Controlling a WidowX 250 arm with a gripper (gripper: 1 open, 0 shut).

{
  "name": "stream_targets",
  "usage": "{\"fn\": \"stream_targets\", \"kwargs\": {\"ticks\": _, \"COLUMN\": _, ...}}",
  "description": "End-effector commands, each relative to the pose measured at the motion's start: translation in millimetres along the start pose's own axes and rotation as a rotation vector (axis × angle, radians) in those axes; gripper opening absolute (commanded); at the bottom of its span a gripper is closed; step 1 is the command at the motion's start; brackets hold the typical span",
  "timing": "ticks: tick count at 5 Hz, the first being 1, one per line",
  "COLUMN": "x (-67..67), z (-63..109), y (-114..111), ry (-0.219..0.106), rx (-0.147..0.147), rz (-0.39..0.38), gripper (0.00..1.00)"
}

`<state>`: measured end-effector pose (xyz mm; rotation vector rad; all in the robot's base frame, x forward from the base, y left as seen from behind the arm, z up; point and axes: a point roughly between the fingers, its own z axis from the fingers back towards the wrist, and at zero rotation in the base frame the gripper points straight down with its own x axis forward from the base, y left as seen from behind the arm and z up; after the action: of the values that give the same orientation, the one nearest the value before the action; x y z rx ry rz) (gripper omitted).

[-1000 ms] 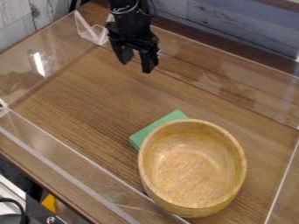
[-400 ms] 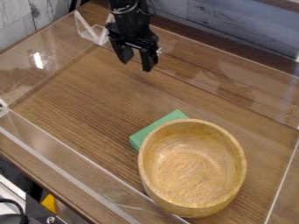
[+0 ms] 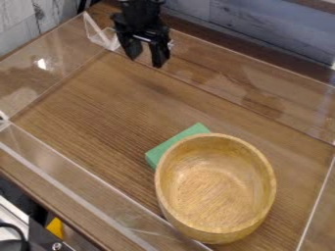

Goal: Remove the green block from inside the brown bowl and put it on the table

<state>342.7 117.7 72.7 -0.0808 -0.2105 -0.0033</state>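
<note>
1 green block [image 3: 177, 145] on table [image 3: 105, 108], touching brown bowl [image 3: 217, 186].

We see a brown wood-grain table [image 3: 118, 108] with clear acrylic walls; on it sits a round light-brown wooden bowl [image 3: 216, 187], and a flat green block [image 3: 174, 145] lies against the bowl's far-left rim

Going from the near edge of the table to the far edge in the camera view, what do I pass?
Brown bowl → green block, lying on the table beside the bowl → open claw at the far end.
</note>
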Motion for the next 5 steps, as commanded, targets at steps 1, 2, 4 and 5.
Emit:
{"fn": "stream_targets", "kwargs": {"ticks": 1, "x": 18.4, "z": 20.3, "y": 5.9, "ry": -0.055, "rx": 0.036, "rz": 0.05, "gripper": 0.0}}
{"fn": "stream_targets", "kwargs": {"ticks": 2, "x": 17.8, "z": 18.8, "y": -0.8, "ry": -0.044, "rx": 0.032, "rz": 0.026, "gripper": 0.0}}
{"fn": "stream_targets", "kwargs": {"ticks": 4, "x": 6.3, "z": 15.7, "y": -20.5, "ry": -0.014, "rx": 0.021, "rz": -0.023, "gripper": 0.0}}
{"fn": "stream_targets", "kwargs": {"ticks": 5, "x": -1.0, "z": 17.9, "y": -32.5, "ry": 0.004, "rx": 0.011, "rz": -0.041, "gripper": 0.0}}
